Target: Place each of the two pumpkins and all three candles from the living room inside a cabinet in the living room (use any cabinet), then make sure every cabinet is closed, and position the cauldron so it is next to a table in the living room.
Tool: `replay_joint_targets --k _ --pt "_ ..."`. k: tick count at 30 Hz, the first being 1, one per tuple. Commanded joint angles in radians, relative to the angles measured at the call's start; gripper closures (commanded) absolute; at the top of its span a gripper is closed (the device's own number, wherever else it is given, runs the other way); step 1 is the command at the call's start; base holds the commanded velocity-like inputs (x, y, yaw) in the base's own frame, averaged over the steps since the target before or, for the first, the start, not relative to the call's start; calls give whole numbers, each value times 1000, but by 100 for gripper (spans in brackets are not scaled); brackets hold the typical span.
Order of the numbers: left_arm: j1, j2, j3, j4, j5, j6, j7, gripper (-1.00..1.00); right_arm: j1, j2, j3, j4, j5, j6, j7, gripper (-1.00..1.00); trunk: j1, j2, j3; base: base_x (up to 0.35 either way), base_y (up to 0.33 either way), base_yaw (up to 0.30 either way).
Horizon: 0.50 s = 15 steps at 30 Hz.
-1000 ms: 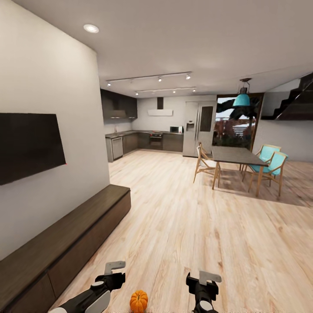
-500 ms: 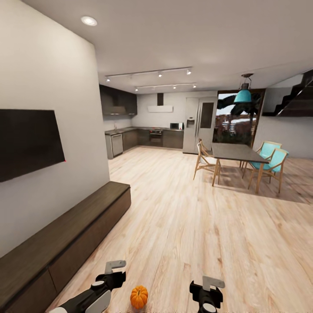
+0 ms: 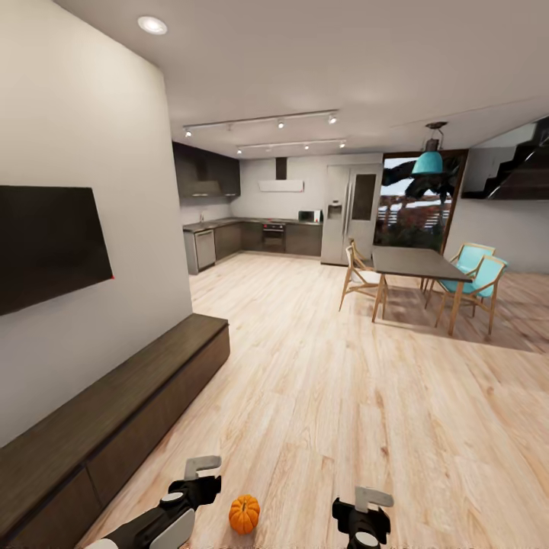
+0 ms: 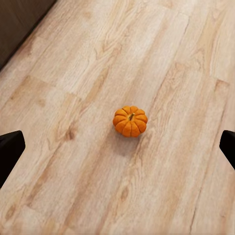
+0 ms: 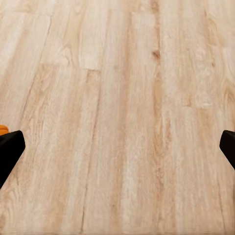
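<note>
Orange pumpkin (image 3: 244,514) on wood floor (image 3: 366,396) between left gripper (image 3: 200,474) and right gripper (image 3: 369,505) (both spread wide, empty); cabinet (image 3: 114,427) beyond left gripper.

- black TV (image 3: 49,248) hung on the white wall
- dining table (image 3: 415,264) stood with wooden and teal chairs (image 3: 474,280)
- teal pendant lamp (image 3: 428,162) hung above
- fridge (image 3: 351,216) stood in the kitchen at the back
</note>
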<state>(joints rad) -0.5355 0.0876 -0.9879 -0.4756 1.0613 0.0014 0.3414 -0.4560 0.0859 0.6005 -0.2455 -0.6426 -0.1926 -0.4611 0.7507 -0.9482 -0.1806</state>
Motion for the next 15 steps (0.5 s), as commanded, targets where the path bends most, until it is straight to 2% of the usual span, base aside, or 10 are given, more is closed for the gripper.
replay_joint_targets --k 1,8,15 --pt "-1 1 -9 -3 6 0 8 -100 -1 0 7 0 -11 7 1 -100 0 -1 -3 0 0 0" --pt "-1 1 -8 2 6 0 8 -100 -1 1 10 -8 -11 15 20 -100 0 -1 -8 0 0 -21" --pt "-1 1 -9 1 6 0 8 -100 -1 1 11 -6 -11 17 35 -100 0 -1 -5 0 0 -227"
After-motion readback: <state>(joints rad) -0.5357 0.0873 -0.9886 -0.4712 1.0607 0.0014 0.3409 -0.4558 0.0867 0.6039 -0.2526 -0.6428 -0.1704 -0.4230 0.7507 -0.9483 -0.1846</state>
